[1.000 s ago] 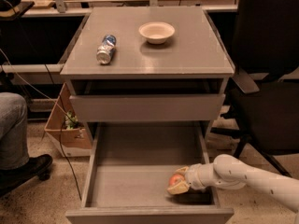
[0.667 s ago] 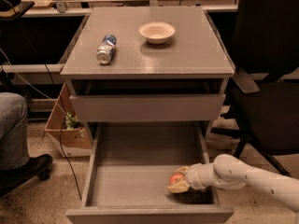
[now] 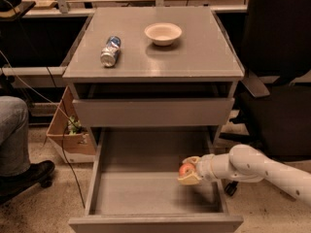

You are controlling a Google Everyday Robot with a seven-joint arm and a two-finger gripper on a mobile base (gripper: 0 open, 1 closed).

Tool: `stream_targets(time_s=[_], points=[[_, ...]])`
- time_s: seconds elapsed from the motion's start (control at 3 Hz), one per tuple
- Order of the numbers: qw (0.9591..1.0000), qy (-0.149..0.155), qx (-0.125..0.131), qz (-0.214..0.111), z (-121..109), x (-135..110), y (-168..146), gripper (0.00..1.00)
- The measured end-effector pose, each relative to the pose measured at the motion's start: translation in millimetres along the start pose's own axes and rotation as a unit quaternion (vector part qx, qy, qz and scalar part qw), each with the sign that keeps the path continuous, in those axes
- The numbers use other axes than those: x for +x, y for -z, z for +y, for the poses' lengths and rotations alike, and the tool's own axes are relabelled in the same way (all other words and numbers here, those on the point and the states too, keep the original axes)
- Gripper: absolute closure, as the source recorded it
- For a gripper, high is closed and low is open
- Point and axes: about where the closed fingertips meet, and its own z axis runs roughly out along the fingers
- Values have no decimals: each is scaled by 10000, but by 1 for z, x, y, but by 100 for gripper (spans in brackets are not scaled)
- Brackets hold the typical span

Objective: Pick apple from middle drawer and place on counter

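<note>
The apple (image 3: 185,169), red-orange with a paler patch, sits between the fingers of my gripper (image 3: 187,170), which is shut on it. The gripper holds it a little above the floor at the right side of the open middle drawer (image 3: 141,193). My white arm (image 3: 252,166) reaches in from the right over the drawer's right wall. The grey counter (image 3: 199,52) is the cabinet top above, with a thin lighter edge.
A cream bowl (image 3: 163,33) and a crushed can (image 3: 111,51) lie on the counter. The upper drawer front (image 3: 153,111) is closed above the open drawer. A black chair (image 3: 282,81) stands at the right. A person's leg (image 3: 12,135) and a cardboard box (image 3: 68,130) are at the left.
The gripper has risen with the apple, from near the drawer floor to a little above it. Nothing else has moved.
</note>
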Motion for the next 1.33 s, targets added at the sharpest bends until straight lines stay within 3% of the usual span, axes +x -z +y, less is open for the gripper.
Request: stream_targets(time_s=[0.33, 0.67, 1.0, 1.33], points=[[9994, 248, 199, -105, -30, -34, 59, 100], [9986, 342, 337, -241, -49, -51, 104, 100], [9986, 343, 337, -241, -49, -51, 104, 100], [9981, 506, 262, -211, -37, -83, 118, 100]])
